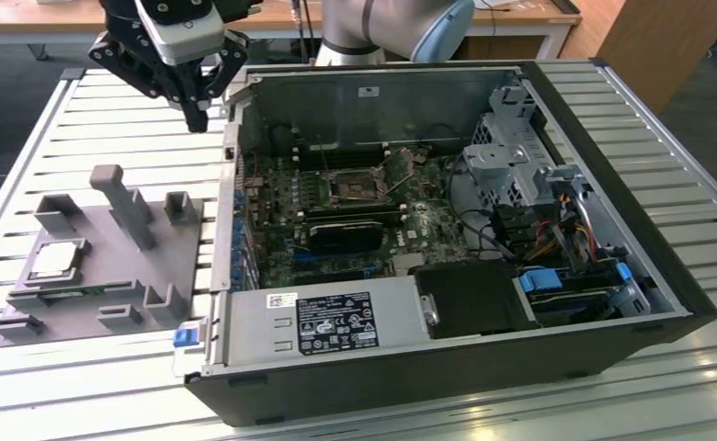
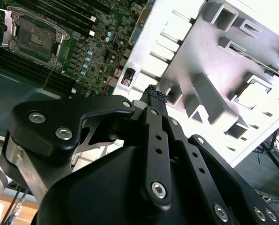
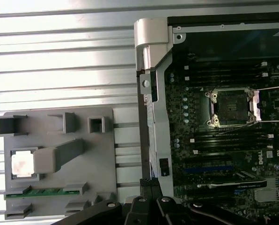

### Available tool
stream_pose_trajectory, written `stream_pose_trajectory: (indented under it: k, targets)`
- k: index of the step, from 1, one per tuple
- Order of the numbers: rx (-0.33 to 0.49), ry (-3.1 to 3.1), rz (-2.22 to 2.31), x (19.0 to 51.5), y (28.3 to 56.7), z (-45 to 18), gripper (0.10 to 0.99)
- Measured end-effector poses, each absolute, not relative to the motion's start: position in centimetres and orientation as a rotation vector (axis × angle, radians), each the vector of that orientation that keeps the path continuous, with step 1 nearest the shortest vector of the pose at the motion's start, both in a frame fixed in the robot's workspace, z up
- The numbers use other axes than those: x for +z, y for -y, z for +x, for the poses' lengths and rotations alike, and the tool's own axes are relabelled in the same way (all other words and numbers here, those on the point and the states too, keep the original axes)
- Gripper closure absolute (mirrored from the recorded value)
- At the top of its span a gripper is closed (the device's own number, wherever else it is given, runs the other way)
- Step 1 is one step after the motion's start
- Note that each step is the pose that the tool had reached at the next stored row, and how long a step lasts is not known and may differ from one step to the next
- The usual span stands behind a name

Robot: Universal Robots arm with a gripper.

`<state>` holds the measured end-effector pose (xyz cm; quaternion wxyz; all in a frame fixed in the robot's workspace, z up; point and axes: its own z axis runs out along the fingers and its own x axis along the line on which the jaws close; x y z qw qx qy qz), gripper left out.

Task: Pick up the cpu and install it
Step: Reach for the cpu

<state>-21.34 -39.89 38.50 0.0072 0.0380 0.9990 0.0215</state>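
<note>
The cpu (image 1: 58, 260), a small square chip with a shiny silver top, lies flat in a recess of the grey fixture tray (image 1: 126, 294) at the exterior view's left. Both wrist views also show the cpu (image 3: 22, 164) (image 2: 252, 96) in the tray. My gripper (image 1: 197, 121) hangs above the table beyond the tray, beside the open computer case's corner, well apart from the cpu. Its black fingers (image 2: 156, 96) are shut together with nothing between them. The empty socket (image 1: 361, 186) (image 3: 231, 108) (image 2: 34, 35) sits on the motherboard with its metal frame lifted open.
The open computer case (image 1: 604, 119) lies on a slatted metal table (image 1: 64, 138), with a black block (image 1: 348, 234) below the socket, cables and drive bays at the exterior view's right. The tray has upright posts (image 1: 126, 207) and a green memory stick (image 3: 41, 192).
</note>
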Motion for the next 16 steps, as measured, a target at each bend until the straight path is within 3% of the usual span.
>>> stream_pose_trajectory:
  k: [16]
  targets:
    - [0.067,-3.125,0.119,38.41,39.89,-22.35,0.980]
